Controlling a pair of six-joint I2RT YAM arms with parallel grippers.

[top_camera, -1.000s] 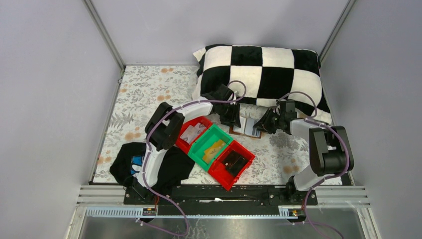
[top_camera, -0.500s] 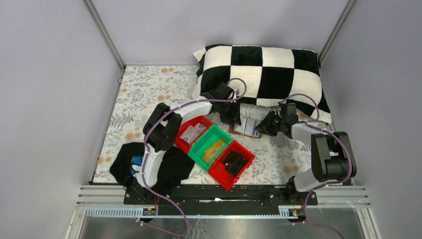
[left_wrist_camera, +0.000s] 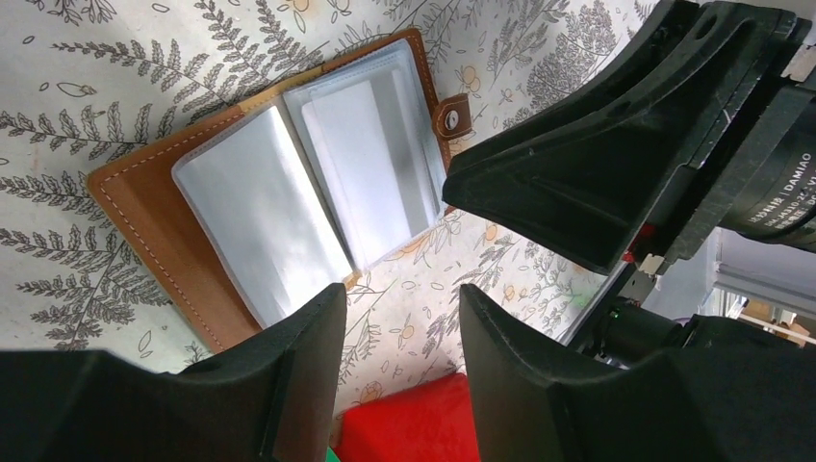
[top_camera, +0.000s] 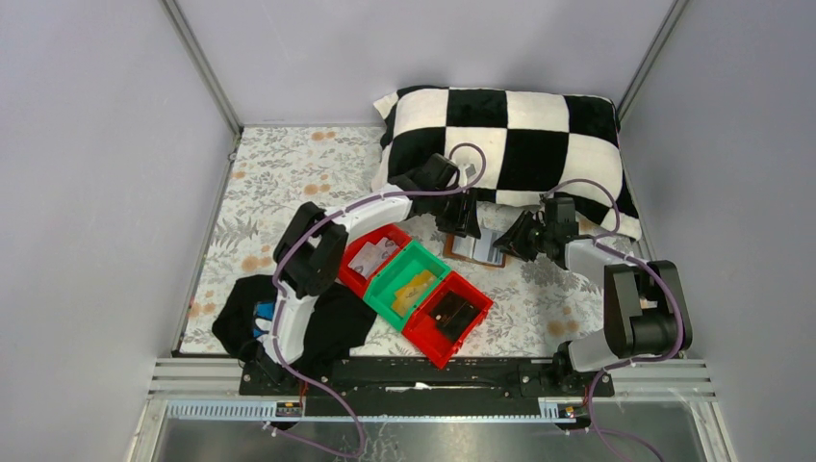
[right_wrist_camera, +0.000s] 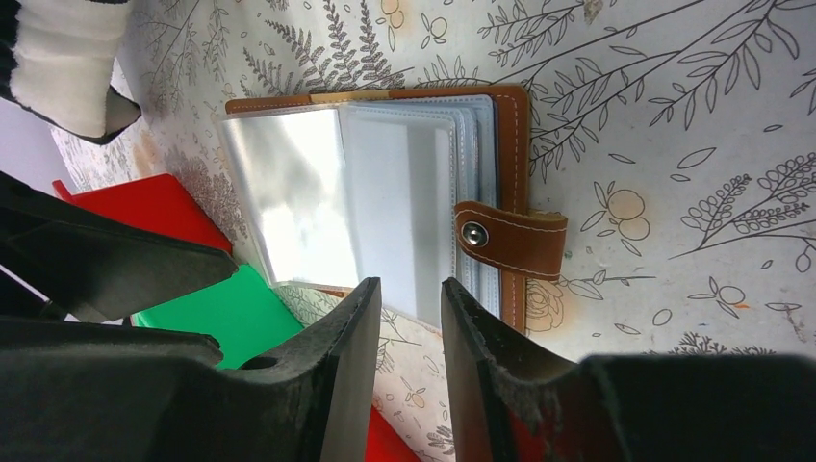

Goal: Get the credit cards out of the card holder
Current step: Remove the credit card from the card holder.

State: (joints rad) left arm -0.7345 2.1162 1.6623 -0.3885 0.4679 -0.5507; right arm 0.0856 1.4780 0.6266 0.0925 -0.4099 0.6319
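Observation:
The card holder (top_camera: pixel 480 248) lies open on the floral cloth between my two grippers, with a reddish-brown outside and clear sleeves. In the left wrist view the holder (left_wrist_camera: pixel 135 207) shows a pale card (left_wrist_camera: pixel 361 159) inside its sleeves. My left gripper (left_wrist_camera: pixel 399 306) is open and empty, hovering above the holder's far left part. In the right wrist view the holder (right_wrist_camera: pixel 512 135) shows its snap strap and a pale card (right_wrist_camera: pixel 404 207). My right gripper (right_wrist_camera: pixel 412 294) is open by a narrow gap, empty, just off the sleeves' edge. Pale flat pieces (top_camera: pixel 370 256) lie in one red bin.
Three joined bins stand left of the holder: a red bin (top_camera: pixel 358 277), a green bin (top_camera: pixel 396 294) with a yellow-tan piece, and a red bin (top_camera: pixel 471 327) with a black boxy object. A checkered pillow (top_camera: pixel 510 144) lies behind. A black cloth (top_camera: pixel 241 318) lies near left.
My left gripper has shifted right, over the holder's left side. The right arm's elbow has swung slightly right; its gripper stays at the holder's right edge.

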